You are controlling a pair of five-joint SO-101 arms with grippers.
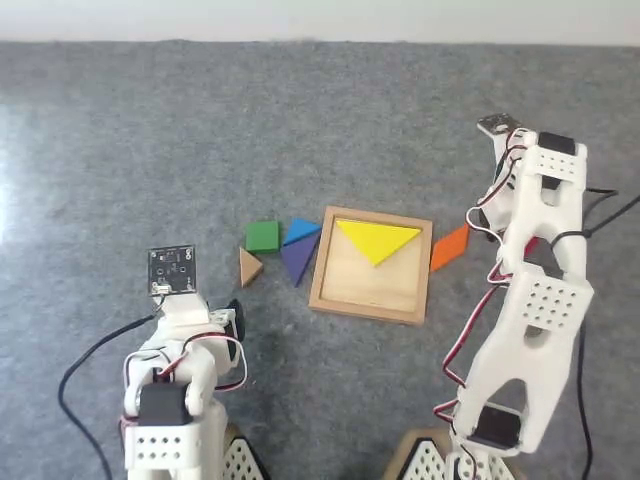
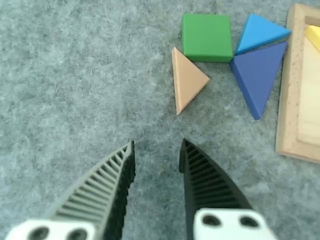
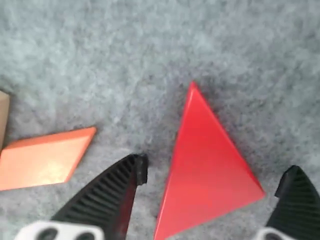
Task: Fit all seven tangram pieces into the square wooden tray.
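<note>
The right fingers (image 3: 112, 192) straddle the red triangle (image 3: 205, 170) on the desk (image 3: 100, 60), spread wide, not gripping it. The left fingers (image 2: 110, 192) are parted slightly and empty, near the tan triangle (image 2: 186, 80). The yellow triangle (image 1: 377, 240) lies in the wooden tray (image 1: 322, 275), along its far edge.

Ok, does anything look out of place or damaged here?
Nothing stands out. The yellow triangle lies flat in the tray; the orange piece and red triangle lie flat on the mat, undamaged.
</note>
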